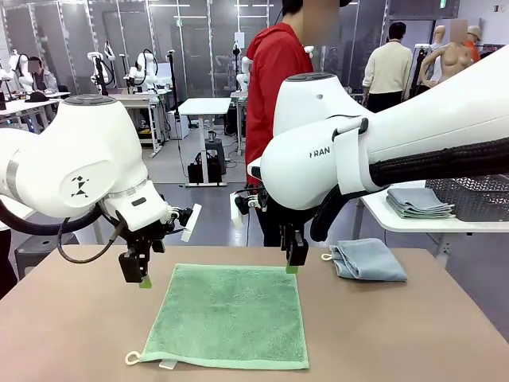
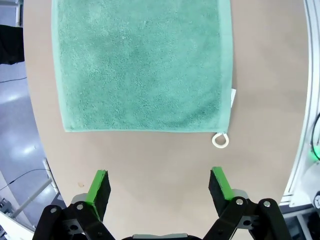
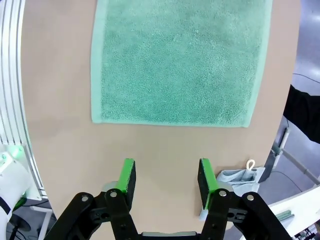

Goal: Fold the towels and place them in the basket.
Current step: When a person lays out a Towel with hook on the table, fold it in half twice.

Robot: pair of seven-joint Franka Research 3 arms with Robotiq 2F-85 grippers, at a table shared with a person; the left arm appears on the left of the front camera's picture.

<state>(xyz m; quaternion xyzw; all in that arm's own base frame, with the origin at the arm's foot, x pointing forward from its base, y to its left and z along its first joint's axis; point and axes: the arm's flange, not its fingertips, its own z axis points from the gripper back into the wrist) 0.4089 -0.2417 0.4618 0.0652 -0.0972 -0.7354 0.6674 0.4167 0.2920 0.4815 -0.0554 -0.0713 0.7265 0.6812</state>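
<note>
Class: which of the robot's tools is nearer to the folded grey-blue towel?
The right tool. It hangs open near the grey-blue towel, above the far right corner of the green towel; the left tool hangs open off that towel's far left corner.

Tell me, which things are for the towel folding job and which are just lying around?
For the job: green towel, spread flat; grey-blue towel, bunched farther right; mesh basket; left gripper and right gripper, both open and empty.
Just lying about: folded grey cloths stacked on the white side table.
</note>
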